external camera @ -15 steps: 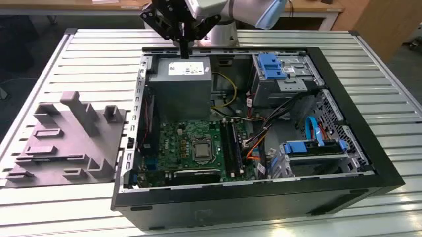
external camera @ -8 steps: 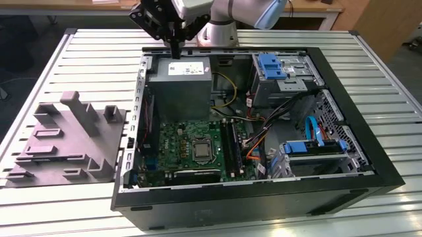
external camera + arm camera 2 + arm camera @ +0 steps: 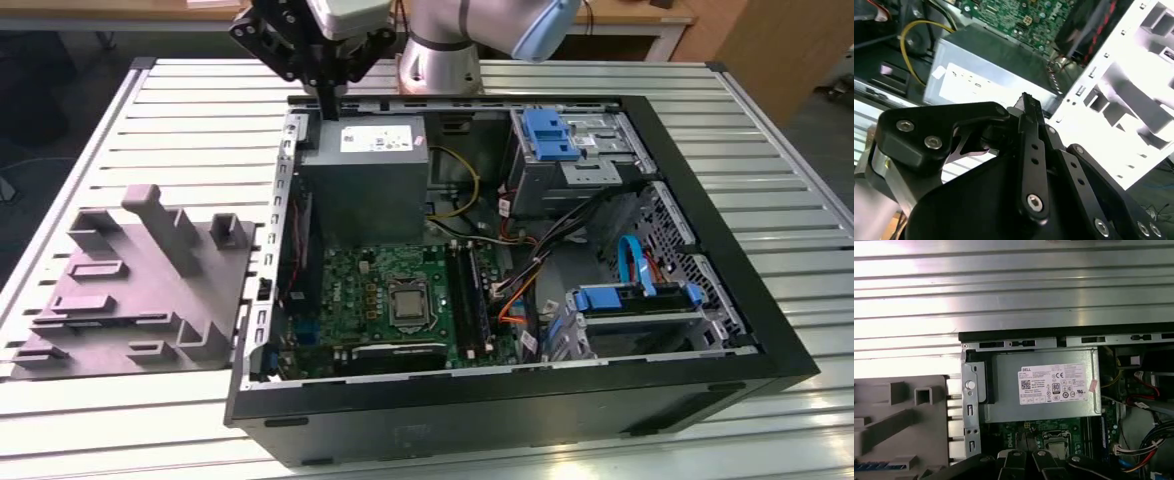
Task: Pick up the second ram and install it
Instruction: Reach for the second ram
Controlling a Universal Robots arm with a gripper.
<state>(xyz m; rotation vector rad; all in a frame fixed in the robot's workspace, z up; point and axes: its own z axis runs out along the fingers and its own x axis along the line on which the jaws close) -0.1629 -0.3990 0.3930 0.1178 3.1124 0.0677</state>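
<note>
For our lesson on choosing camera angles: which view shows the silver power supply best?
The first wrist view: the power supply lies square-on, its label whole. The exterior view shows it slanted, from above; in the second wrist view the gripper hides part of it.

The grey, pale-labelled power supply (image 3: 1044, 385) sits inside the case (image 3: 1054, 335), against its black edge. Beyond that edge lies the slatted table (image 3: 1014, 285). On the supply's opposite side is the green motherboard (image 3: 1026, 432), partly hidden by dark links of the gripper (image 3: 1029, 466). Outside the case wall beside the supply, a grey fixture (image 3: 899, 415) holds a blue stick (image 3: 879, 466). Coloured cables (image 3: 1141, 445) hang on the supply's other flank.
</note>
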